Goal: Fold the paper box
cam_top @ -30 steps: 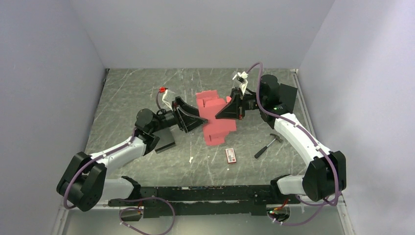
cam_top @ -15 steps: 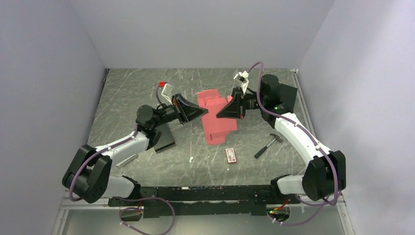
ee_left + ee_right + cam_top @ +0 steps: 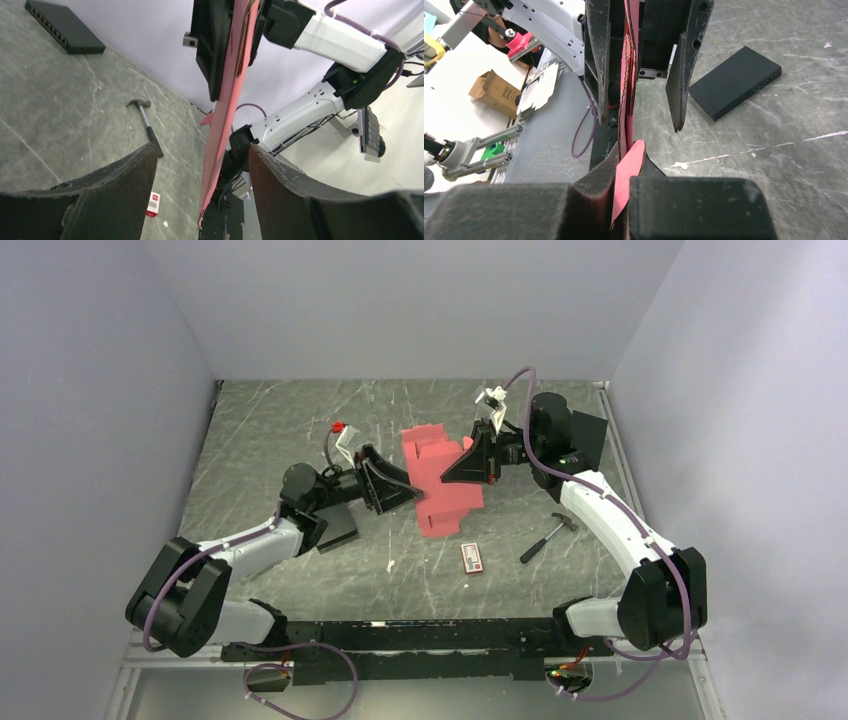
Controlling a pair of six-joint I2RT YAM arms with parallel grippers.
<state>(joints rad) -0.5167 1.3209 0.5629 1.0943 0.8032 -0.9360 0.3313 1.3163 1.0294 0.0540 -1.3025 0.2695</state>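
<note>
Paper box (image 3: pixel 452 504) in right gripper (image 3: pixel 447 475); hammer (image 3: pixel 548 536), packet (image 3: pixel 472 558) near (black box (image 3: pixel 734 82) left).

Hammer (image 3: pixel 547 537) near printed packet (image 3: pixel 472 558) (red-and-white); black box (image 3: pixel 338 525) well left.

The paper box (image 3: pixel 445 502) is at the middle of the bench (image 3: pixel 260 430), between the left hand (image 3: pixel 408 487) on its left and the right hand (image 3: pixel 447 475) on its right. A packet (image 3: pixel 472 558) lies just before it. A hammer (image 3: pixel 547 537) lies nearer the right edge, and a black box (image 3: pixel 338 527) lies to the left, under the left arm.
</note>
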